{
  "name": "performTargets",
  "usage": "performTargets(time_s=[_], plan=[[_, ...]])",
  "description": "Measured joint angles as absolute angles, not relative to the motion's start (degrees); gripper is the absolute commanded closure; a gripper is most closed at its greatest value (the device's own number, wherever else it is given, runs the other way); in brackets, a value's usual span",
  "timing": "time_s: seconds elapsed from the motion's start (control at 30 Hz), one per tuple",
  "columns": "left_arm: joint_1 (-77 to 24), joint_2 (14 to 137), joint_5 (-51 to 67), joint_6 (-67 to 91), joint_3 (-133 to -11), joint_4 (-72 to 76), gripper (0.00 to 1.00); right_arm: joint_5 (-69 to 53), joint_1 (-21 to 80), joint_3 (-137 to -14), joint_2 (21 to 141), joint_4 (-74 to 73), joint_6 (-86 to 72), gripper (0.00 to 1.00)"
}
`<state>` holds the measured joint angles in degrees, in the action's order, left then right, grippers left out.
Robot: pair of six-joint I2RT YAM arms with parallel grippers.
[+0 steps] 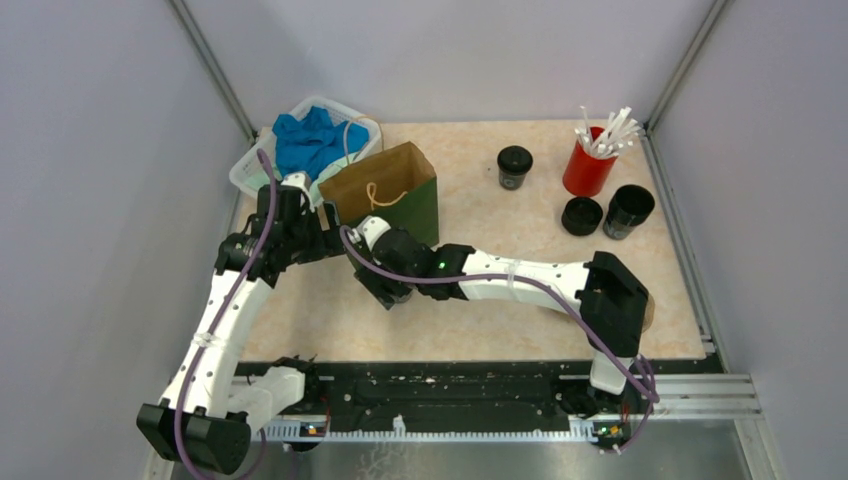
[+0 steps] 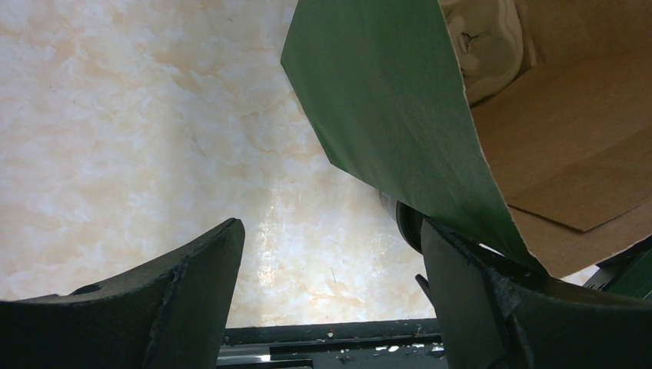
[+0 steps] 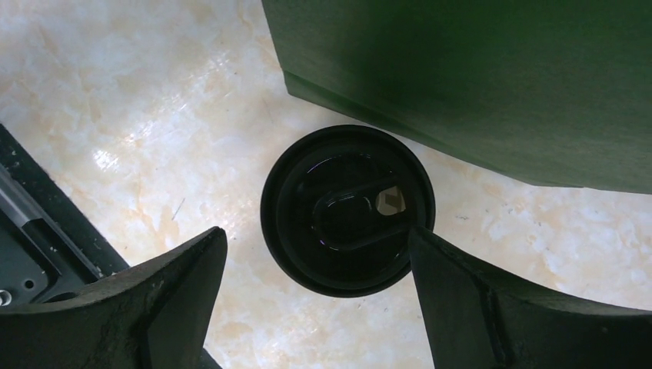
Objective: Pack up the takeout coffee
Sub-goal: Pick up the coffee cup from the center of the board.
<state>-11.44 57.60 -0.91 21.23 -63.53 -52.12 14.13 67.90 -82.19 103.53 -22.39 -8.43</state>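
Spread right gripper (image 3: 317, 233) straddles a small black lidded disposable cup (image 3: 347, 209), unpinched. Left gripper (image 2: 330, 227), also spread, sits beside a green paper bag (image 2: 384, 100) holding a tan pulp carrier (image 2: 488, 38).

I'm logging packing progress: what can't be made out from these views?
- Top view: the lidded cup beside the paper bag is hidden under the right arm.
- Left wrist view: the bag's inside is cut off by the frame edge; only a pale shape shows.
- Top view: the far lidded cup's print is too small.
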Motion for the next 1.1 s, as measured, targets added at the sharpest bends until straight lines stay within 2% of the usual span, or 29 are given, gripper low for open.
performTargets(time_s=[0.57,0.9,1.1], plan=[[-11.4,57.6,-0.9,21.2,-63.5,-52.1,0.09,16.0,66.6,-82.3,103.7,-22.8,-10.8,0.13],[-11.4,57.6,-0.9,21.2,-63.5,-52.1,0.08,15.3,66.2,-82.3,105.8,-22.8,-11.2,0.21],[-11.4,57.6,-0.9,21.2,-63.5,-52.1,0.08,15.3,66.2,-83.0,106.2,-22.8,-11.2,0.22]])
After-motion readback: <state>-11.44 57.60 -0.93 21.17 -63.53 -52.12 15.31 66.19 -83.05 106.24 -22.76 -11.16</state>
